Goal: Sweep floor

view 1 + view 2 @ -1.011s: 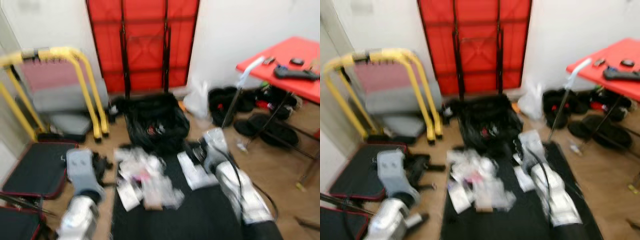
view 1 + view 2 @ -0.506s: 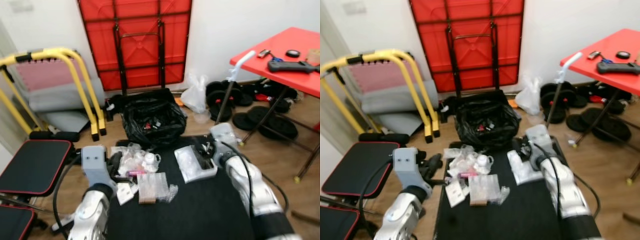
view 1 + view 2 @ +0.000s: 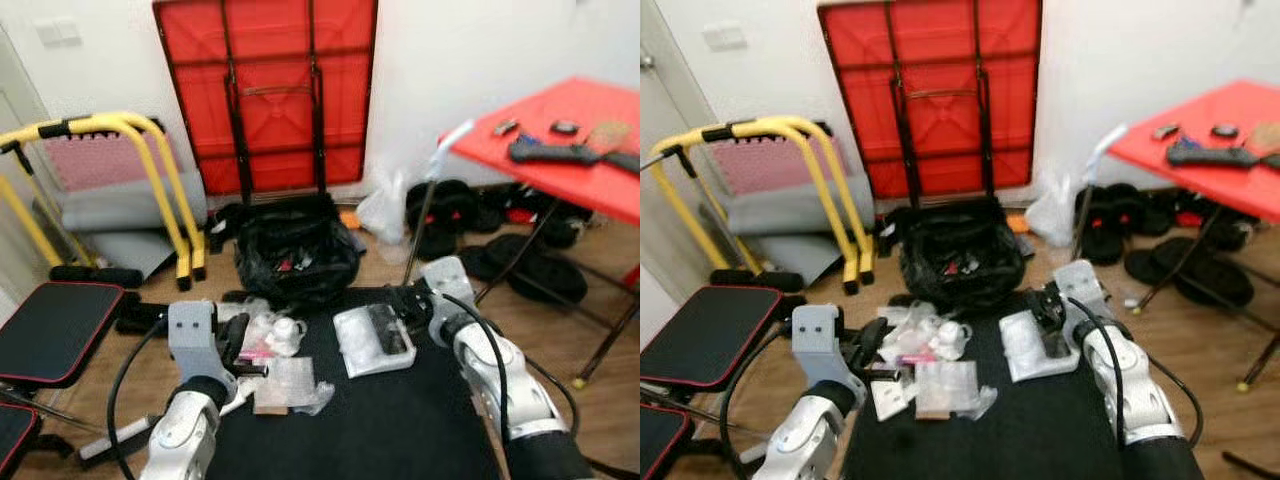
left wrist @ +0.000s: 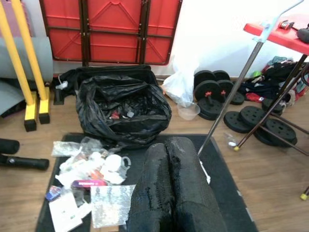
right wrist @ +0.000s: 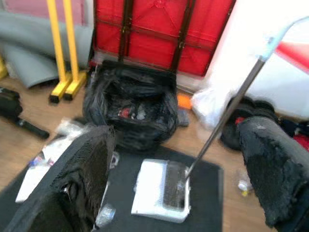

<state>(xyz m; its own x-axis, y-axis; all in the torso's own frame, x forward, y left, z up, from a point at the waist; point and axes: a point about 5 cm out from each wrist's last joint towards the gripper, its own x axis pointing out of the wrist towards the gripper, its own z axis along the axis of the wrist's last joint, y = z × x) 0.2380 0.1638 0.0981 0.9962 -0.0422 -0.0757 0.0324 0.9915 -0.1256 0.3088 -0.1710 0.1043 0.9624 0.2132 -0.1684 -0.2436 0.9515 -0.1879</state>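
Head stereo pair: high, facing forward and down; both eyes share black mat point(image 3: 400, 430), trash bag point(image 3: 295, 255), red table point(image 3: 1200, 150).
Left wrist view: low, along closed fingers point(image 4: 176, 188); bag point(image 4: 123, 106) just beyond fingertips.
Right wrist view: low, between spread fingers point(image 5: 84, 169); dustpan point(image 5: 161, 195) near, between them, bag point(image 5: 130, 104) beyond.
Wrist views share bag, mat, pole point(image 5: 227, 111).

A heap of clear plastic litter point(image 3: 262, 345) crowds the black floor mat's point(image 3: 400, 430) far left; its near half lies open. A crumpled black rubbish bag point(image 3: 292, 256) blocks the far side.
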